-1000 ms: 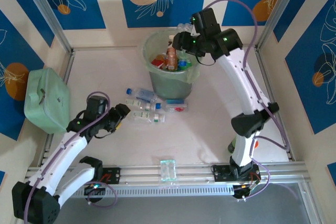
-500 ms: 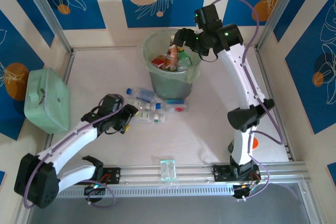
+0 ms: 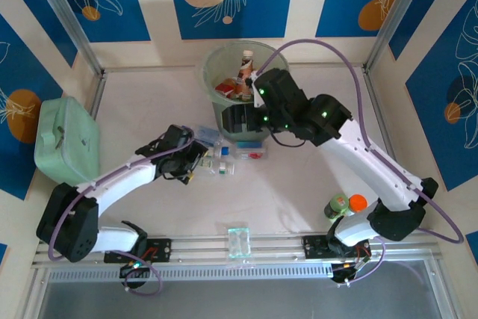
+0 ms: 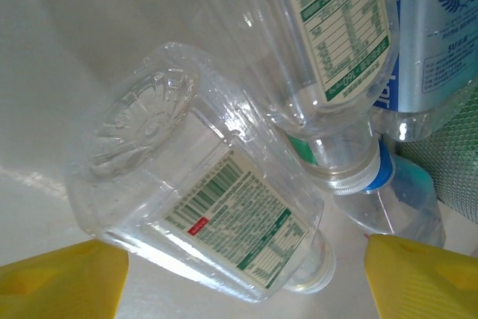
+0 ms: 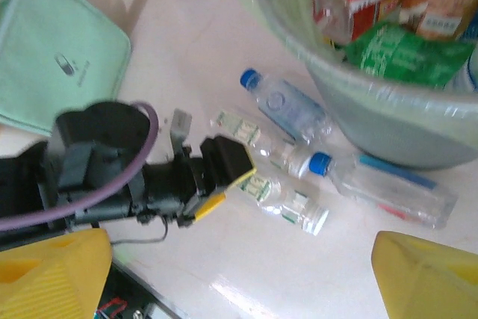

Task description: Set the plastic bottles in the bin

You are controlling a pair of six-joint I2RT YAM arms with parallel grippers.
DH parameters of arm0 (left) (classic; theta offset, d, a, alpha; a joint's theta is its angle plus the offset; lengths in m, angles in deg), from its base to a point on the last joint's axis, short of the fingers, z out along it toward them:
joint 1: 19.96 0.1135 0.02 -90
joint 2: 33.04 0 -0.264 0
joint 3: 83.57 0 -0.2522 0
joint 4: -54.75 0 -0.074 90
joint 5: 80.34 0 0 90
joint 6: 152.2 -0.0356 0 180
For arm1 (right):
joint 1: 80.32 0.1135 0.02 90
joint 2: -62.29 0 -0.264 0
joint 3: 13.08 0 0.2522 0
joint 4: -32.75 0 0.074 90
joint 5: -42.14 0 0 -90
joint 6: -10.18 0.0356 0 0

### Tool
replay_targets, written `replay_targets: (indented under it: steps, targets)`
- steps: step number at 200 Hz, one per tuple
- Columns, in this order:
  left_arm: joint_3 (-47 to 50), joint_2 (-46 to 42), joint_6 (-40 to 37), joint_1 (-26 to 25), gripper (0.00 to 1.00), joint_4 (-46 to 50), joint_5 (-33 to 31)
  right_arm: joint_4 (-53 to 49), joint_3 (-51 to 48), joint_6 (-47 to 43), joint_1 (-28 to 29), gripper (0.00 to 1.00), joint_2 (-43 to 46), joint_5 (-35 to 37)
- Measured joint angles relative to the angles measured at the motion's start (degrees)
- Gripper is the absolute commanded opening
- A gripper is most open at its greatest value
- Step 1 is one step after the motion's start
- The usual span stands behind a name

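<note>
Left fingers [image 4: 63, 283] are spread wide, yellow tips either side of a clear green-label bottle [image 4: 205, 207] lying flat on the worktop [image 4: 45, 110]. Not clamped, and I can't tell if either tip touches it. Looks like a pre-grasp across the body, which fits a bottle on its side. Tight spot: a second clear bottle [image 4: 336, 50] crowds its cap end at lower right of the wrist view, and a blue-label bottle [image 4: 441, 35] sits just beyond at upper right. Closing could nudge both.

Right fingers [image 5: 52, 274] are also apart with nothing between them, hanging over the worktop just beside the bin [image 3: 213, 61] and looking down on the cluster. From overhead that arm sits in front of the bin, centre frame, so it partly blocks the left arm's straight line to the rim.

The bin, top centre, already holds several items. Four bottles by my count lie on the worktop in front of it. Free worktop is at lower centre and right. The mint box [image 3: 66, 142] at the left edge is well apart.
</note>
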Motion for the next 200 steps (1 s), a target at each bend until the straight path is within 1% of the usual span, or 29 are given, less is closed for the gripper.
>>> replay_targets:
  steps: [25, 51, 96, 149, 164, 177, 200]
  targets:
    - [-0.76, 1.6, 1.05, -0.28, 0.81, 0.35, -1.03, 0.39, -5.11, 1.7, 1.27, 0.91, 1.36, 0.66]
    - [-1.44, 3.43, 1.44, -0.35, 0.8, 0.74, -1.46, 0.83, -7.21, 2.82, 1.75, 0.91, 2.36, 1.18]
    - [-3.41, 7.67, 1.4, -0.59, 0.77, 2.29, -1.6, 1.68, -7.41, 3.61, 2.38, 0.91, 2.95, 1.92]
    - [-3.39, 8.11, 1.4, -1.03, 0.7, 2.4, -1.64, 1.73, -7.93, 3.65, 2.64, 0.91, 2.97, 2.86]
    - [-3.41, 8.11, 1.4, -1.16, 0.7, 2.29, -1.86, 1.66, -8.31, 3.78, 2.64, 0.91, 2.99, 3.06]
    - [-3.39, 8.13, 1.36, -1.22, 0.72, 2.21, -1.95, 1.7, -8.37, 3.8, 2.64, 0.91, 2.99, 3.21]
    - [-3.39, 8.57, 1.25, -1.27, 0.72, 1.97, -1.92, 1.7, -8.37, 3.8, 2.67, 0.91, 2.99, 3.23]
